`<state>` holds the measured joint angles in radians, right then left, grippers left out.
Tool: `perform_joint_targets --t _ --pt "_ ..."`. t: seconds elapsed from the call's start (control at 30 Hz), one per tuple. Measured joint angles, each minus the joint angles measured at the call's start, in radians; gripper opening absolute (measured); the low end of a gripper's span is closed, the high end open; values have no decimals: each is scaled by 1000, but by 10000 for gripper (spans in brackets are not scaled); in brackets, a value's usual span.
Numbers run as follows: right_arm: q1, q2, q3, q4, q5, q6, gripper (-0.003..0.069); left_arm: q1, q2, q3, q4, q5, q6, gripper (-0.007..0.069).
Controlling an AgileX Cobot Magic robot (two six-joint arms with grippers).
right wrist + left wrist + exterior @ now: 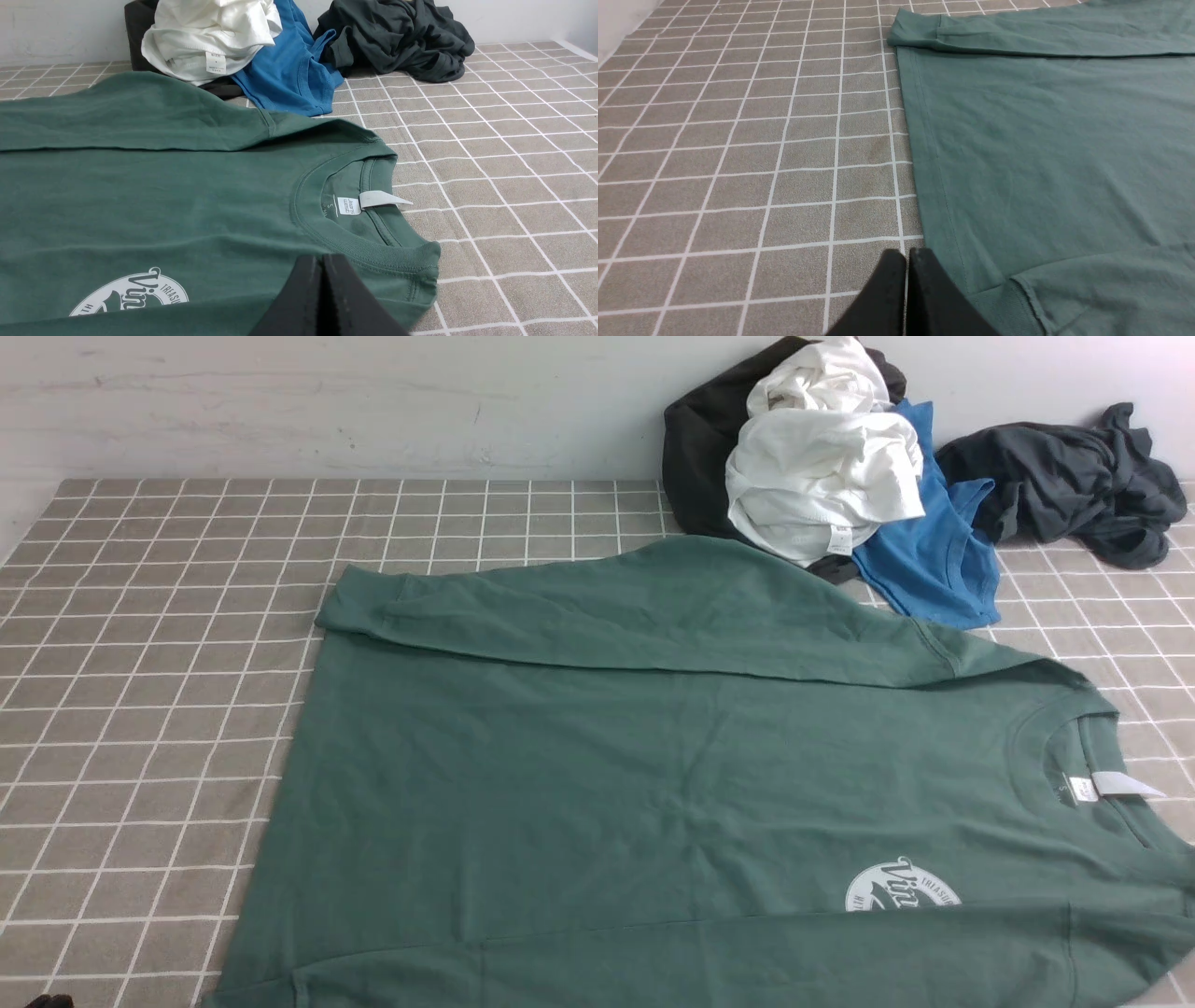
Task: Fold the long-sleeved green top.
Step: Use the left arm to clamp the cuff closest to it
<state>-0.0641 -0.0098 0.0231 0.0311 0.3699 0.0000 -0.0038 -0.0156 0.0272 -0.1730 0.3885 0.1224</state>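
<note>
The green top [579, 775] lies spread over the grid-patterned cloth [140, 737], its neck toward the right and its hem toward the left. Its cotton looks matte, with soft ripples across the body. Both long sleeves are laid over the front in long bands, the nearer one covering part of the round white logo [898, 885]. A pale tag [1125, 785] sticks out by the ribbed collar [1036, 747]. Beyond it, crumpled white fabric [826, 476] sits on black cloth [695, 439], touching smooth blue fabric [943, 541], with a wrinkled dark bundle [1064, 481] alongside. The left gripper [906, 254] and right gripper [322, 259] are both closed, gripping nothing.
</note>
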Motion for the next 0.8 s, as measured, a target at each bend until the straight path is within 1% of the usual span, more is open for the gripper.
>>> perform_joint_targets --t 0.63,0.8 --pt "0 0 0 0 0 0 -13 0 0 0 1 -2 8 -7" --pt "0 0 0 0 0 0 -13 0 0 0 2 -28 11 -7"
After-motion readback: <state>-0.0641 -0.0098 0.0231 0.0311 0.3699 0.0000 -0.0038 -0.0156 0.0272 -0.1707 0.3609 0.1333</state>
